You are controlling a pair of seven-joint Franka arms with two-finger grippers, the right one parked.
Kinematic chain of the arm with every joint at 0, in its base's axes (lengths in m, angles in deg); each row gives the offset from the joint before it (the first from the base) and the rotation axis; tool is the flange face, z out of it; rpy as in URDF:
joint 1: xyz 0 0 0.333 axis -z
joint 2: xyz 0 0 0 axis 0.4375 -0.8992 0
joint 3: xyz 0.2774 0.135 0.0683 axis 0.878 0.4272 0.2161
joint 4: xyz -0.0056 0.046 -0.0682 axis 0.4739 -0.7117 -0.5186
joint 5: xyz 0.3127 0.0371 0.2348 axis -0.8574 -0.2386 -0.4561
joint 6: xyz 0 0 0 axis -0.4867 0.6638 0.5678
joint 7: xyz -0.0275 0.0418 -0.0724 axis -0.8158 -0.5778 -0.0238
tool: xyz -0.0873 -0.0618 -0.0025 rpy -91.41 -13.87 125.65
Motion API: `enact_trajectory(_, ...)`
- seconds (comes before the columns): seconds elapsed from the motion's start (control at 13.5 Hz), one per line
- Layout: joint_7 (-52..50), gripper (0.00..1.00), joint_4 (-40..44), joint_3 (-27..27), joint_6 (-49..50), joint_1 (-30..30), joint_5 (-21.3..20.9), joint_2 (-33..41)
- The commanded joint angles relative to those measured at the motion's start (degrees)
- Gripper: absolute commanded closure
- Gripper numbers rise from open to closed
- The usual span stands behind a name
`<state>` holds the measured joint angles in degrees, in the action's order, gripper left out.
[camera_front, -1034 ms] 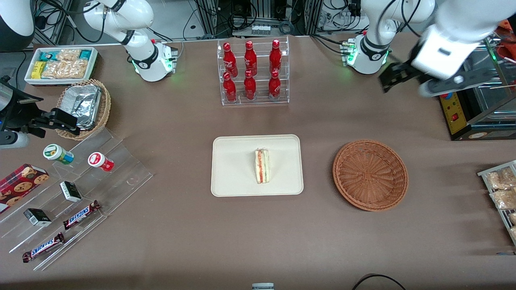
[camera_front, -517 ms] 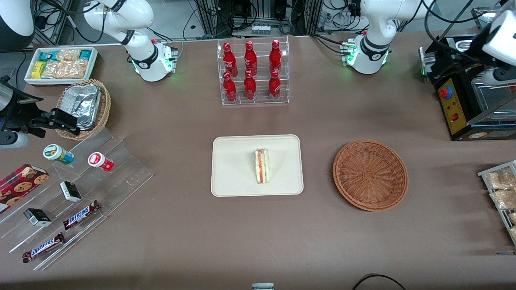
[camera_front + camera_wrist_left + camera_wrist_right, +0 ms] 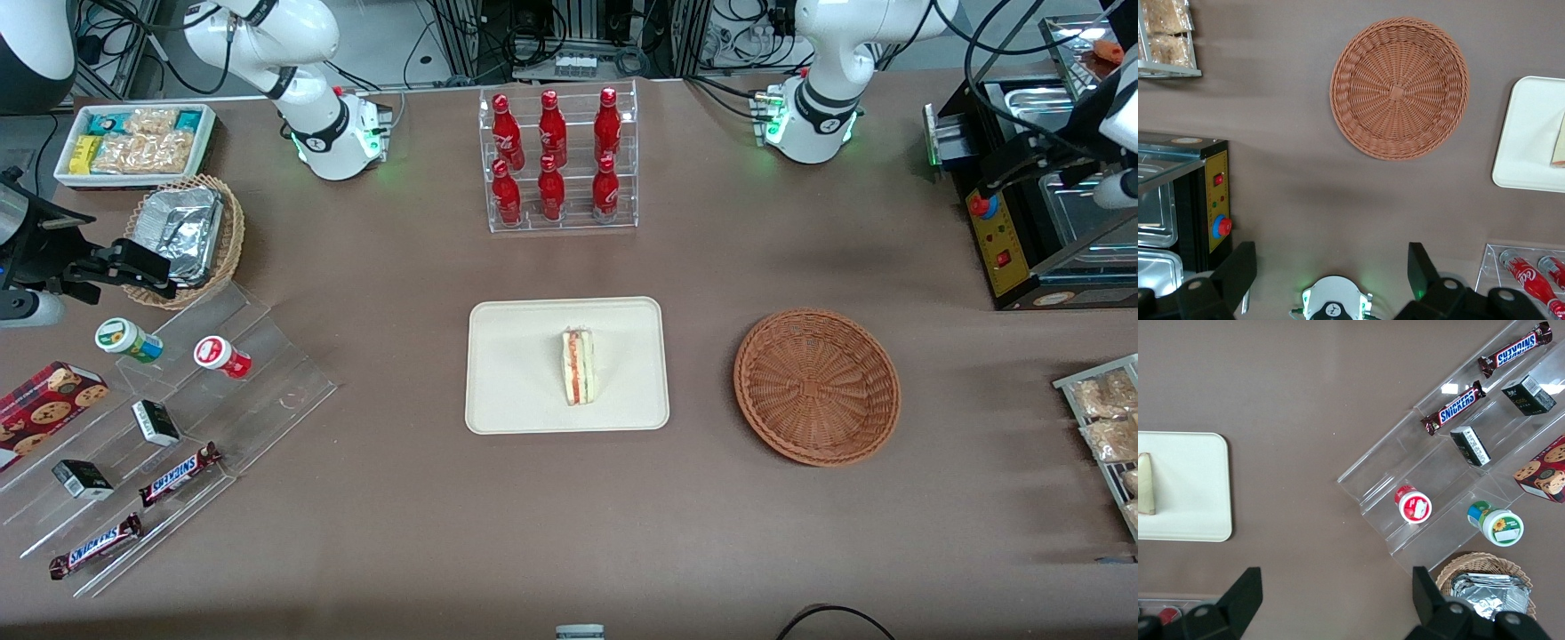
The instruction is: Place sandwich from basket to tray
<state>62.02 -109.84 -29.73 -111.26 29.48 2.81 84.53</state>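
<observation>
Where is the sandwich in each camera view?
Front view: sandwich lies on the tray.
Left wrist view: only its edge shows on the tray; open tool high above the table.
Right wrist view: partly visible on it.
Shared landmark: the tray.

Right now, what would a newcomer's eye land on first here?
Probably the sandwich lying alone on the cream tray at mid-table, with the round wicker basket beside it, toward the working arm's end, with nothing in it. Next, the rack of red bottles farther from the front camera. The gripper hangs open, high above the table, holding nothing.
</observation>
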Motion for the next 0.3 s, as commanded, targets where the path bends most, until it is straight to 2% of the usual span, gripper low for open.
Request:
enact_trajectory(0.0, 1.10, 0.00, 0.92, -0.68, -1.05, -0.72, -0.04, -1.91)
enact_trajectory(0.22, 0.92, 0.00, 2.34, -1.03, -1.05, -0.81, 0.57, -3.23)
